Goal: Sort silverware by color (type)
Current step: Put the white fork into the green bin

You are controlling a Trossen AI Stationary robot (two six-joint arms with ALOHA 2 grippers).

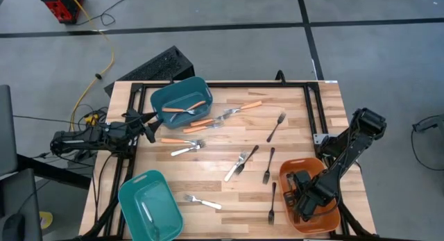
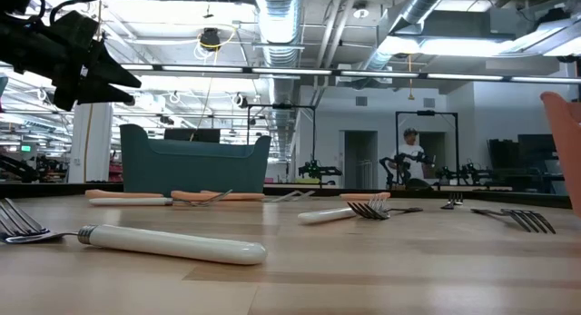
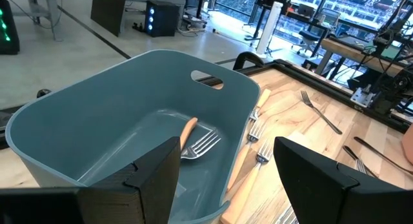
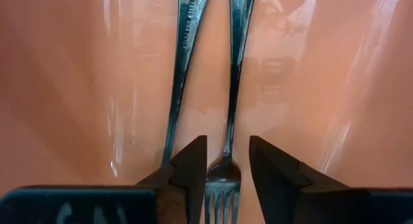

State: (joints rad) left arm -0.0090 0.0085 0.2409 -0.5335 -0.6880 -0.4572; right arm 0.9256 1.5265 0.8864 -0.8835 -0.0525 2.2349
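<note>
My right end effector (image 4: 227, 169) is down in the orange bin (image 1: 331, 219), fingers parted around a black fork (image 4: 233, 88) lying with its kind. Left end effector (image 3: 226, 179) waits open over the teal bin (image 3: 116, 114).

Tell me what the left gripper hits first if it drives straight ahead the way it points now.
Probably the teal bin: the left gripper points into its open inside, where an orange-handled fork lies. Depth is unclear, so the bin's wall or floor likely comes first.
</note>
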